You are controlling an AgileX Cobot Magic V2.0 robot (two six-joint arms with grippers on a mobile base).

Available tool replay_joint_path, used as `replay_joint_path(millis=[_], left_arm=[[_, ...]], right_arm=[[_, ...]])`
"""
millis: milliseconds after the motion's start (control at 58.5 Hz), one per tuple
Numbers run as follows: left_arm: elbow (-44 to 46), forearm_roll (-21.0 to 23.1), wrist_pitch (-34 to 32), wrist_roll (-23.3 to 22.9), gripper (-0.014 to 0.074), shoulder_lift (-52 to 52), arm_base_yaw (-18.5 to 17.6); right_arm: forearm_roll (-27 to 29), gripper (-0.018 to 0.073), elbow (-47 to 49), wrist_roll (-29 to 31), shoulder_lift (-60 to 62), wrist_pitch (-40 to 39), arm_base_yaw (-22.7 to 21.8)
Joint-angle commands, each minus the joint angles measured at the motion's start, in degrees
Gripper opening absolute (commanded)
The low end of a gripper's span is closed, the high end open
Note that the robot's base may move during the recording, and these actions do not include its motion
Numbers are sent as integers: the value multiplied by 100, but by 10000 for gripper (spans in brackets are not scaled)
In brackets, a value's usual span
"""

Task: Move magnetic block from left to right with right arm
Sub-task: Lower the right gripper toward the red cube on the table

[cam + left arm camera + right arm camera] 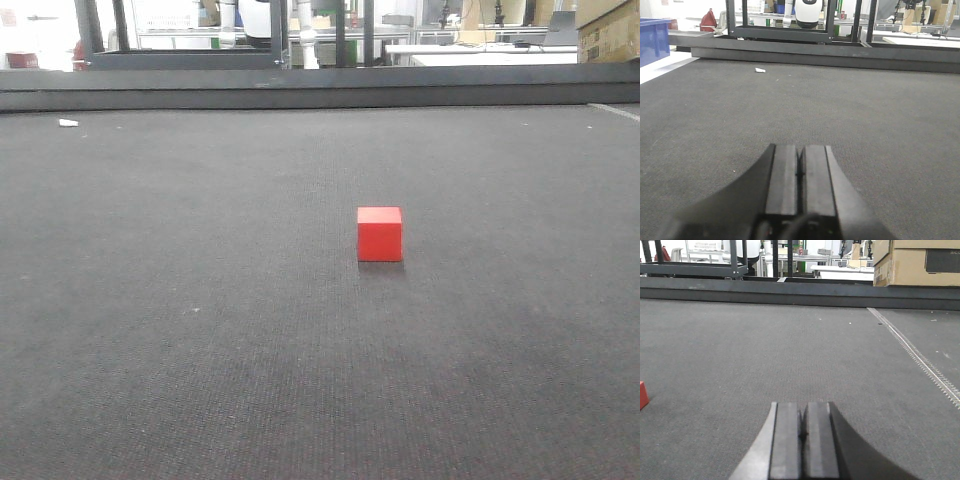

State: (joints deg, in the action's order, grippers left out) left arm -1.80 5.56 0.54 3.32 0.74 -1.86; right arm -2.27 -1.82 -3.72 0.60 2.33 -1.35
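Dark matted counter (150,360) | magnetic block (380,234) sits alone, well left of right gripper (803,412) | right gripper and left gripper (801,155) both closed tight, holding nothing | step: reach not yet begun, I judge | next: I open right gripper, swing left over block.

All look low, forward; front, right-wrist share block (380,234)
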Motion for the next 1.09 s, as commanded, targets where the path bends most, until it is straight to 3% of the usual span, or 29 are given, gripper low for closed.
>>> replay_joint_path(millis=[0,683,854,1076], left_arm=[[-62,27,-517,-34,-126,69,-17],[-62,27,-517,-34,-126,69,-17],[-62,27,-517,-34,-126,69,-17],[-62,27,-517,-34,-126,69,-17]], right_arm=[[5,59,4,41,119,-521,-41],[0,59,4,41,119,-534,-41],[5,59,128,41,119,-933,-41],[258,59,1624,41,-578,221,78]])
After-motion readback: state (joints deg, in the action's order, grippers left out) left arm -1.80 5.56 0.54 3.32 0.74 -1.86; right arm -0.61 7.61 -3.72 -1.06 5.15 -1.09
